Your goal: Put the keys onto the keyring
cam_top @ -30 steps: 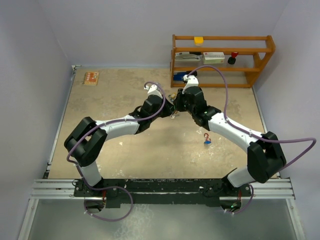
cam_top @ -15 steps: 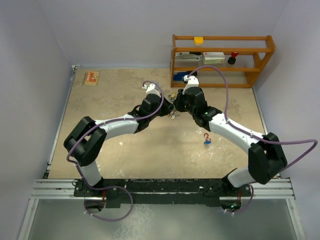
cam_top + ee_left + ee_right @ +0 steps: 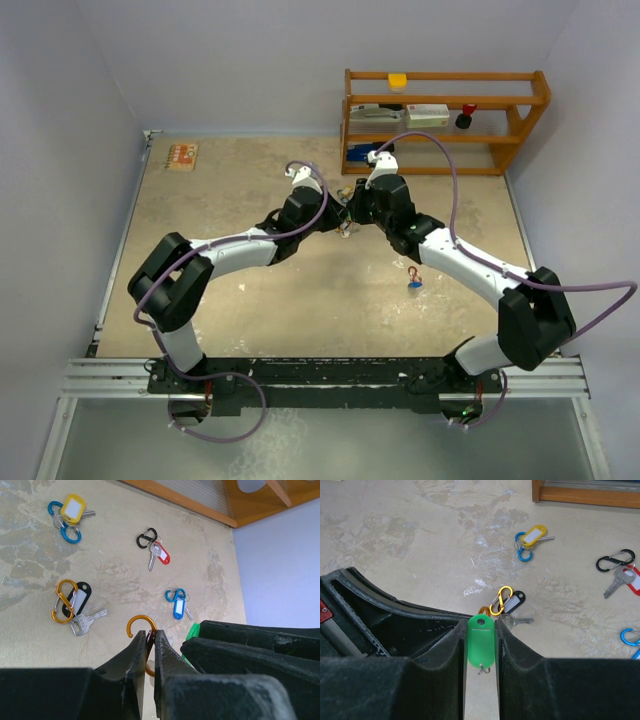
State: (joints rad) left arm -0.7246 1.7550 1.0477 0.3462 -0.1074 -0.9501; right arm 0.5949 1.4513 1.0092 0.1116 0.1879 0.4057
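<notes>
My left gripper (image 3: 148,634) is shut on the orange keyring (image 3: 141,623), whose open hook sticks out past the fingertips. My right gripper (image 3: 481,625) is shut on a green key tag (image 3: 480,642) with a small wire loop at its near end; no metal blade shows. The tag also appears in the left wrist view as a green edge (image 3: 192,631) just right of the hook. Seen from above, the two grippers (image 3: 346,211) meet tip to tip at mid-table. Other keys lie below: a silver key with a black tag on an orange clip (image 3: 75,605), and a red-tagged key (image 3: 156,551).
A yellow tag with blue clips (image 3: 71,510) and a blue tag on a blue clip (image 3: 176,604) lie on the table. Another small red and blue key set (image 3: 413,278) lies right of centre. A wooden shelf (image 3: 445,120) stands at the back right, and a small orange card (image 3: 182,156) lies back left.
Both wrists have hardly moved, still tip to tip. Neither grip has changed.
</notes>
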